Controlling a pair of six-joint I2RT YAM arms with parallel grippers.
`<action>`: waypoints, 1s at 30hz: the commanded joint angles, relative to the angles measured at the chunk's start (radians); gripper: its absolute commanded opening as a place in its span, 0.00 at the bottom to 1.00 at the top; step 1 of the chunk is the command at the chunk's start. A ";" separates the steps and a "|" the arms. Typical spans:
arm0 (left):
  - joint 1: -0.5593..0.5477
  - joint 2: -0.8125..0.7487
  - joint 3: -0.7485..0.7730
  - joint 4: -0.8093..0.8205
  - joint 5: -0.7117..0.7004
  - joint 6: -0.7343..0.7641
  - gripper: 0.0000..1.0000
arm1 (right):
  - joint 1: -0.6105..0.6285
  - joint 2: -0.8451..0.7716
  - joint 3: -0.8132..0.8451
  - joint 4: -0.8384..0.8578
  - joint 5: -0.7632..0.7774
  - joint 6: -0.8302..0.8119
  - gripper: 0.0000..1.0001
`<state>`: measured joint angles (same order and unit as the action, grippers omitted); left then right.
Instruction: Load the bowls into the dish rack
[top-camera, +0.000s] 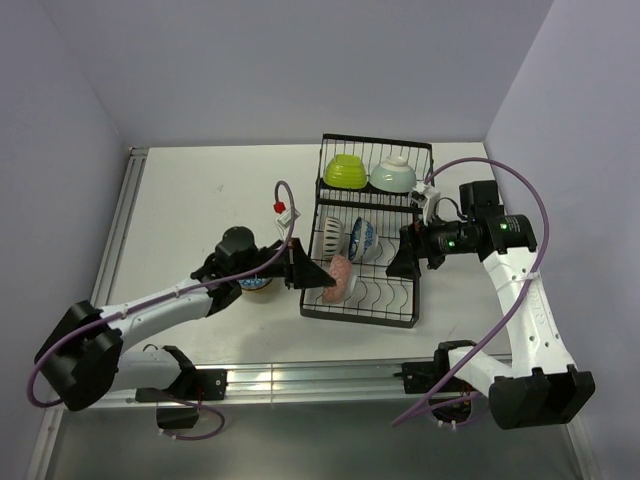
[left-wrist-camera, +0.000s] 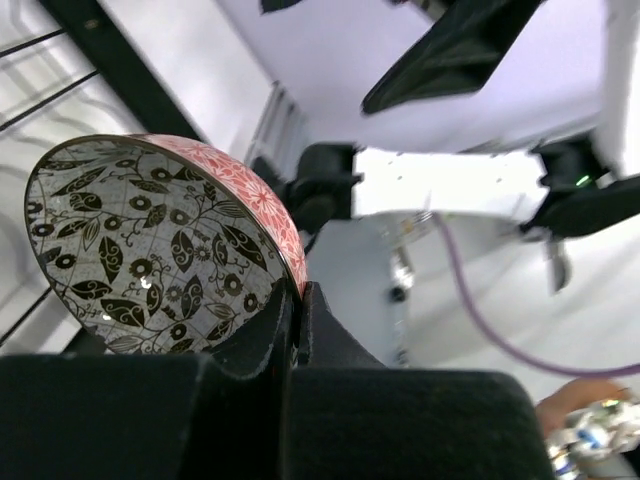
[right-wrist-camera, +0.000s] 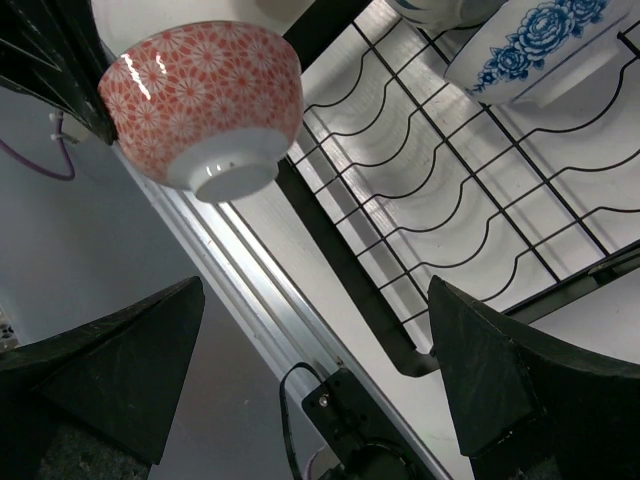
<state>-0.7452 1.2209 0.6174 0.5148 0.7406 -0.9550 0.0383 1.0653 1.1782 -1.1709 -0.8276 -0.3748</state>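
Red-flowered bowl (right-wrist-camera: 200, 90) hangs over the dish rack's (top-camera: 360, 318) near-left corner, its rim clenched between my left gripper's (top-camera: 318, 277) jaws. My right gripper (top-camera: 405, 262), above the rack's right edge, gapes wide, touching nothing.

Left arm (top-camera: 160, 300) runs low from its base at lower left and reaches right, wrist about level. Left end effector (top-camera: 312, 274) points right, jaws pinched on the rim of the red patterned bowl (top-camera: 342, 278), which is held on edge. Right arm (top-camera: 525, 300) goes up from its base at lower right, bends at the elbow, and the forearm turns left. Right end effector (top-camera: 405, 262) is angled down, fingers (right-wrist-camera: 510, 380) spread wide, gripping nothing.
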 joint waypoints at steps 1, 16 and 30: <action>-0.019 0.057 -0.008 0.345 -0.093 -0.217 0.00 | -0.009 -0.027 0.037 0.045 0.010 0.019 1.00; -0.052 0.109 -0.120 0.300 -0.311 -0.321 0.00 | -0.031 -0.128 -0.015 0.125 0.061 0.123 1.00; -0.036 0.235 -0.102 0.422 -0.270 -0.341 0.00 | -0.031 -0.142 -0.032 0.117 0.041 0.126 1.00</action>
<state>-0.7868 1.4357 0.4644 0.8097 0.4503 -1.2697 0.0143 0.9352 1.1522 -1.0863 -0.7731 -0.2543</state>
